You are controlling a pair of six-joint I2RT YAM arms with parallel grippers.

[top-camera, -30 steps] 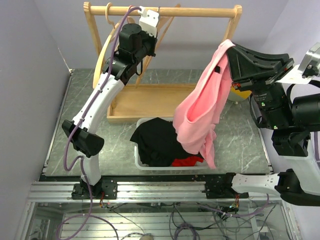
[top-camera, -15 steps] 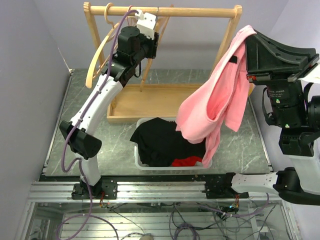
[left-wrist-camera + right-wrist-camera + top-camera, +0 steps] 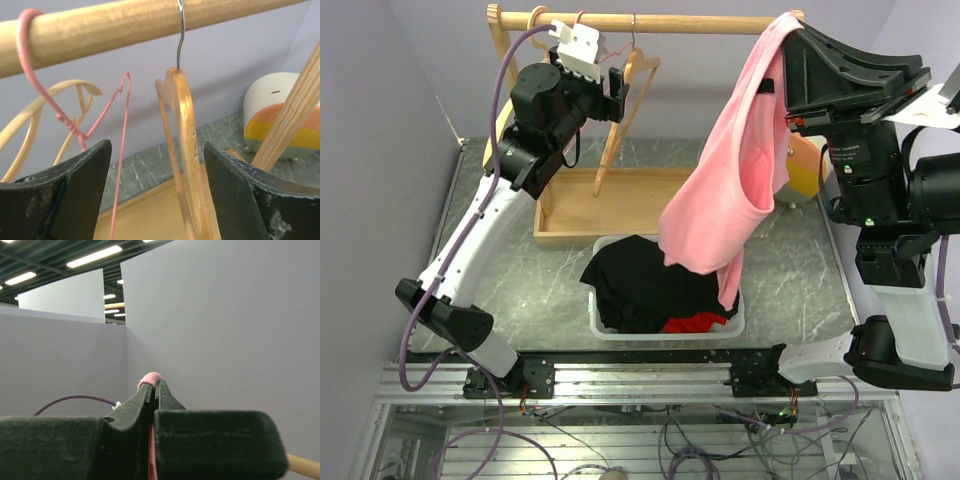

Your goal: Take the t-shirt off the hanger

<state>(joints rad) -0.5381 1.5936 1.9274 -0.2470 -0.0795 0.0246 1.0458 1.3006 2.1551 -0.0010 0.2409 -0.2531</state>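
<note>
The pink t-shirt (image 3: 720, 190) hangs free in the air from my right gripper (image 3: 788, 28), which is raised beside the right end of the rail. In the right wrist view the gripper (image 3: 156, 385) is shut on a pinch of the pink t-shirt (image 3: 150, 378). A bare wooden hanger (image 3: 623, 110) hangs by its metal hook from the wooden rail (image 3: 700, 22). My left gripper (image 3: 612, 92) is open right in front of it. In the left wrist view the hanger (image 3: 183, 130) stands between the spread fingers of that gripper (image 3: 157, 150), touching neither.
A thin pink wire hanger (image 3: 102, 122) and another wooden hanger (image 3: 30, 130) hang on the rail to the left. The rack's wooden tray base (image 3: 620, 205) lies behind a white bin (image 3: 665, 330) of black and red clothes. A striped round object (image 3: 805, 170) sits at back right.
My left gripper has opened and let go of the wooden hanger, and that arm has swung left. My right gripper has lifted the pink t-shirt higher, up to the rail's right end.
</note>
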